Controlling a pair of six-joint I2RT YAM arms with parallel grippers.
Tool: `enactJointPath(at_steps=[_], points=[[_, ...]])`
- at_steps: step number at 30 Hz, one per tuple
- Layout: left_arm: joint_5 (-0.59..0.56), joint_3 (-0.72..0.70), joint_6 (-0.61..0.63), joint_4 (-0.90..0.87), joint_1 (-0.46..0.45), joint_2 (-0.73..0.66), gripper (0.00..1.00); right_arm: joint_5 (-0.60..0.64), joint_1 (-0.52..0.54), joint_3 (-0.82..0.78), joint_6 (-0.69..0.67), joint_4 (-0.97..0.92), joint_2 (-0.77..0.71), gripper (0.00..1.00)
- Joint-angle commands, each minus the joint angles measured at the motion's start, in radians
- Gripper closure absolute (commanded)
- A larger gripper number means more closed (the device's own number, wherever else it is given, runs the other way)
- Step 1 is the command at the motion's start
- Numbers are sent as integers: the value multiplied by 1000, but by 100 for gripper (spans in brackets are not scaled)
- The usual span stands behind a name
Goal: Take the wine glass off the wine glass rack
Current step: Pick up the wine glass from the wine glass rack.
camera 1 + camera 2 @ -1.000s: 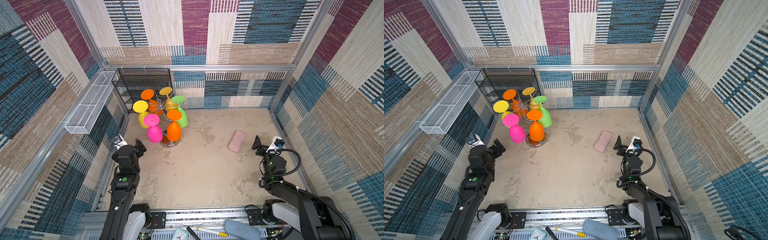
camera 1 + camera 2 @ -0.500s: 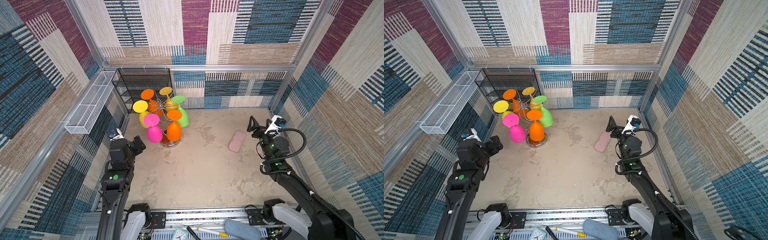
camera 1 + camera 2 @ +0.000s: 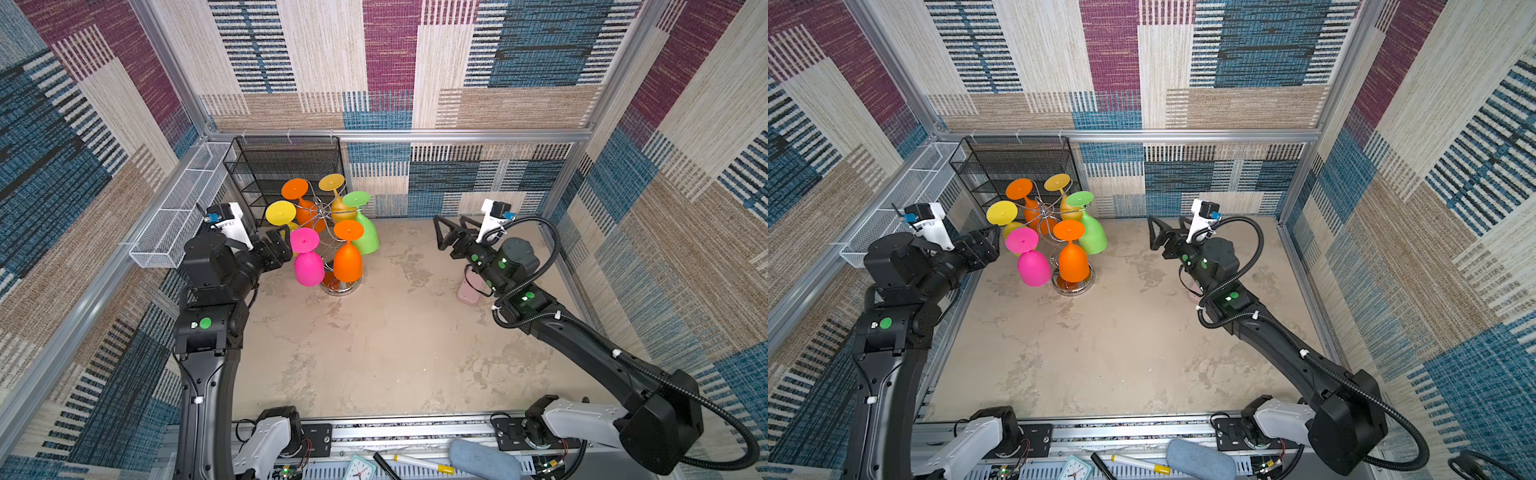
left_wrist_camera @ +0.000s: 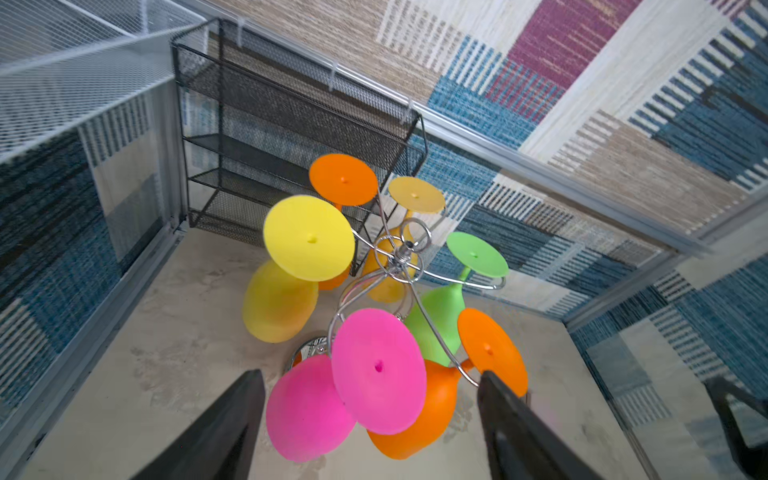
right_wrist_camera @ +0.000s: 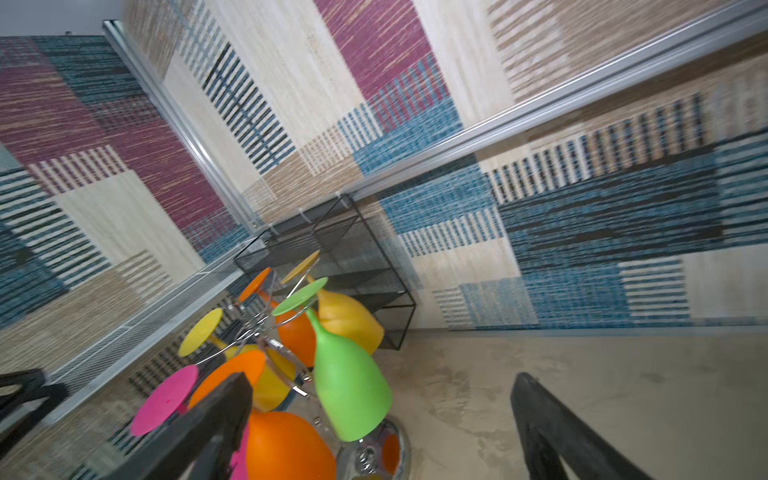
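At back left of the floor: wine glass rack (image 3: 322, 214), upright on its round mirrored base, just in front of black mesh shelf (image 3: 286, 166). Carries six glasses, each hung bowl-down by the foot: pink wine glass (image 3: 308, 268) and orange glass (image 3: 347, 262) nearest the front, green glass (image 3: 366, 239) on the right side, yellow glass (image 3: 281, 212) on the left, second orange glass (image 3: 295, 190) and amber glass (image 3: 331, 182) at the back. Along the left wall: white mesh basket (image 3: 183, 220).

Given by both top views alone: left gripper (image 3: 277, 249) just beside the pink foot, contact hard to judge from above; right gripper (image 3: 451, 227) well apart from the rack; pink case (image 3: 466, 291) on the floor, partly hidden under that arm.

Settled by the left wrist view: fingers (image 4: 232, 415) spread wide, pink foot framed between them, clear gaps on both sides. From the blurred right wrist view: fingers (image 5: 208, 419) likewise spread, gripping nothing, green bowl seen side-on above the base.
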Motion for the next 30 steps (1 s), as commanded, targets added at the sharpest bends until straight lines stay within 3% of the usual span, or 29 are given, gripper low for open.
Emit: enactJointPath(at_steps=[1, 7, 13, 30], points=[[164, -12, 76, 87, -7, 3, 16, -95, 28, 81, 126, -35, 66, 1], [310, -125, 63, 239, -9, -17, 14, -231, 62, 271, 232, -106, 201, 2], [386, -205, 64, 332, -7, -52, 14, -315, 86, 384, 325, -134, 300, 5], [388, -343, 55, 439, -12, -141, 14, -395, 136, 474, 511, -115, 431, 11]])
